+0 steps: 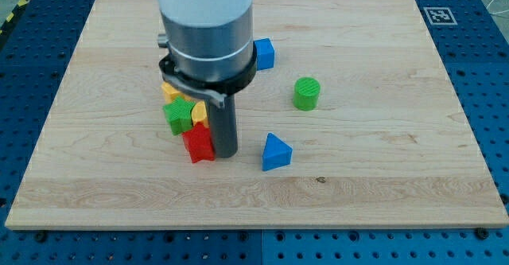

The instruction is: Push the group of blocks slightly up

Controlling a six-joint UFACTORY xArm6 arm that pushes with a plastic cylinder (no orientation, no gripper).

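My tip (224,153) rests on the board just right of a red star-shaped block (197,144), touching or nearly touching it. Above the red block sits a green star-shaped block (179,115), with a yellow block (200,114) beside it and another yellow block (169,91) partly hidden behind the arm. These form a tight group left of the rod. A blue cube (264,53) lies at the upper right of the arm. A green cylinder (306,93) stands to the right. A blue triangular block (275,152) lies right of my tip.
The wooden board (382,193) sits on a blue perforated table. The arm's wide grey body (205,26) hides part of the board's top middle. A fiducial marker (438,14) is at the board's top right corner.
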